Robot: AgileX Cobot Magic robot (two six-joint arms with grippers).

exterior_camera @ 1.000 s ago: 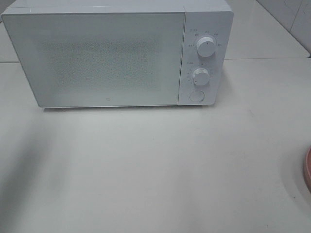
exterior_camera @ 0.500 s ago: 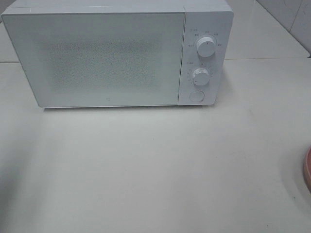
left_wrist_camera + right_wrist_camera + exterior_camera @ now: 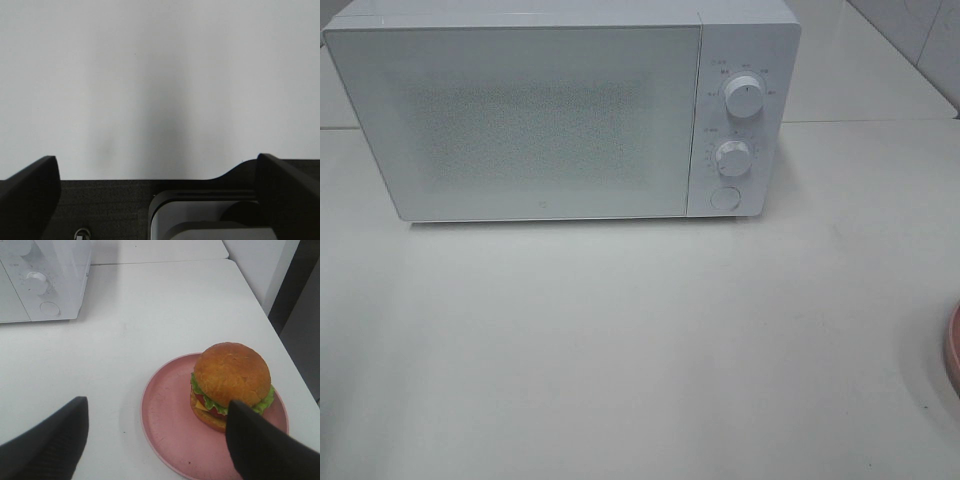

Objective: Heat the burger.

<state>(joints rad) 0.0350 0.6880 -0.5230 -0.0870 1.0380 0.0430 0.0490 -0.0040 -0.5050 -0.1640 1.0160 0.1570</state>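
Sitting on a pink dish (image 3: 170,435), the burger (image 3: 231,385) is off toward one side of it, well apart from the microwave (image 3: 550,110) and out near the desk's (image 3: 640,340) right edge. In the high view you're only getting a sliver of that dish at the right border; the burger itself isn't showing there. Microwave door (image 3: 520,120) is looking closed, so you're likely needing that open first.

Right claw (image 3: 155,440) is hanging wide, holding nothing, one finger overlapping the burger's lower edge in the wrist view; can't tell if it's touching. Left claw (image 3: 157,192) is also spread wide and empty, looking at bare desk only.

Handling guess: the burger is looking tall and stacked, bun glossy, lettuce and filling loose between layers, so squeezing it is probably squashing or shearing it apart, and the bun may be slipping. You're better off gripping the dish by its rim on the bare side, away from the burger, and keeping it level. The dish is probably stiff and light; tilting risks the burger sliding off.
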